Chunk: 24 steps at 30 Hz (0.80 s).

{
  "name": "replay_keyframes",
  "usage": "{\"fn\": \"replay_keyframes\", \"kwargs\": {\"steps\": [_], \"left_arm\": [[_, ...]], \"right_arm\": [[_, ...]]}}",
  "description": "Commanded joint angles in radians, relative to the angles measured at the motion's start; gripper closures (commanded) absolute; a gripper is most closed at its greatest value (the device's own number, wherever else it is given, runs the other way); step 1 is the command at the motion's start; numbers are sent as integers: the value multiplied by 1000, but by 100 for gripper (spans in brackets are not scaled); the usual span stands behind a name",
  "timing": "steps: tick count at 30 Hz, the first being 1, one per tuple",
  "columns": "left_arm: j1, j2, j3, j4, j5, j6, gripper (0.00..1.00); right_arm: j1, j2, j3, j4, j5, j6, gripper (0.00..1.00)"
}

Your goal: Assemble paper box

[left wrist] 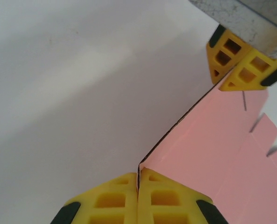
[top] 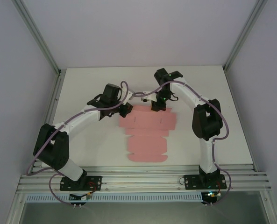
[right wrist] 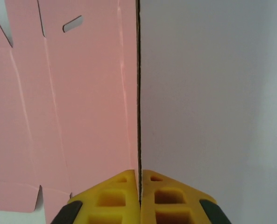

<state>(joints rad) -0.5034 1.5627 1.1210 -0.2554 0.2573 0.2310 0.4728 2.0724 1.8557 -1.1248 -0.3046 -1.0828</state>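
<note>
Item: box (top: pixel 147 135), pink card, a flat die-cut sheet, not yet folded.
Position: between the two arms, its far edge held up above the white surface. Its wide part is farther from the bases and its narrower tabbed panels are nearer them.
Left pincer (left wrist: pixel 138 175): yellow fingers closed flat together, nipping the sheet's far edge at its left corner.
Right pincer (right wrist: pixel 139 173): closed the same way on the same far edge, further along to the right. It also shows in the left wrist view, at the other end of that edge.
Edge: between the two grips it shows as a thin dark line. It is off the surface.
Weight (judged): very light, so the load on the fingers is negligible.
Stiffness (judged): thin and floppy across a panel, and it will hinge readily along the creases (right wrist: pixel 52 107). A one-sided lift would probably sag or twist it.
Slip (judged): smooth card, so a shallow nip could slide out.
Fragility (judged): dents and tears easily at the tabs and at the slot (right wrist: pixel 73 23).
Hold points (judged): on a straight edge well inside a panel, both ends at once, as now. Avoid the tabs and the crease lines.
Markings: plain pink face with no brand, label or writing readable.
</note>
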Motion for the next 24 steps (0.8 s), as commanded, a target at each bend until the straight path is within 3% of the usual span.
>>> {"fn": "replay_keyframes", "kwargs": {"steps": [1,5,13,17,24], "left_arm": [[-73,-8,32,33,-88,-38,99],[-93,1,58,5,-78,-36,100],[-97,-97,-19,-57,144,76,100],[-110,-103,-22,-47,108,42,100],[-170,-51,43,-39,-56,-9,100]], "right_arm": [[11,-1,46,22,-75,111,100],[11,-3,41,36,-27,152,100],[-2,48,118,-9,28,259,100],[1,37,120,32,47,331,100],[26,20,114,27,90,416,100]]}}
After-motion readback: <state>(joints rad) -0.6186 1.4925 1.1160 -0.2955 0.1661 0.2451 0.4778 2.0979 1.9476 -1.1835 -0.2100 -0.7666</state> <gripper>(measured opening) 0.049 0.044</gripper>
